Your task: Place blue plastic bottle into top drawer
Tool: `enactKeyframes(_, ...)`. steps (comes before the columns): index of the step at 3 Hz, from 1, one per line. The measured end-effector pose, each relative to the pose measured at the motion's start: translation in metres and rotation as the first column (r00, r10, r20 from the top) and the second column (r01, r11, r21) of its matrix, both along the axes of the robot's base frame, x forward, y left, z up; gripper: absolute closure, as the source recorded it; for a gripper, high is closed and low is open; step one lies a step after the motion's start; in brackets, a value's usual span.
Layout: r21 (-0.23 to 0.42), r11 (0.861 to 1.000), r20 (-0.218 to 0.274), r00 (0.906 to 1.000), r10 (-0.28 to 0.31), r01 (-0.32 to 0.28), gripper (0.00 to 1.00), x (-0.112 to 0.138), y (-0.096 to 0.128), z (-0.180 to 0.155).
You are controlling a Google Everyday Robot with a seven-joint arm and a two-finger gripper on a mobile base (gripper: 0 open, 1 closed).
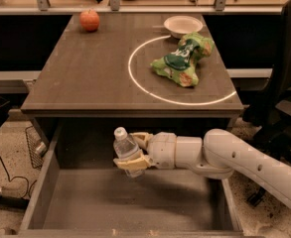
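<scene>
Our gripper point(131, 150) clamps the blue plastic bottle point(123, 143) nearly upright above the open top drawer point(135, 205) — placed, we judge, for lowering in.

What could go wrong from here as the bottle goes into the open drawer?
The tool is shut on the blue plastic bottle, which hangs tilted above the floor of the top drawer. Released from there, it may well topple and roll. The arm reaches in close over the drawer's right wall, so lowering further might bump it.
</scene>
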State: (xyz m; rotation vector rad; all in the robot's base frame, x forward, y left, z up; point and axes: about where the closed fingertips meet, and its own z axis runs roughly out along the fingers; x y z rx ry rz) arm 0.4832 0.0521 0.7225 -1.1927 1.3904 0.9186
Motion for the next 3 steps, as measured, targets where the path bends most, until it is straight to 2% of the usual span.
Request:
enactKeyframes(2, 0.078, 0.997, 0.010, 0.9999, 0.014, -0.015, 1.00, -0.007, 0.048, -0.006)
enactKeyframes(3, 0.083, 0.996, 0.013, 0.9997, 0.023, -0.024, 1.00, -0.011, 0.059, -0.012)
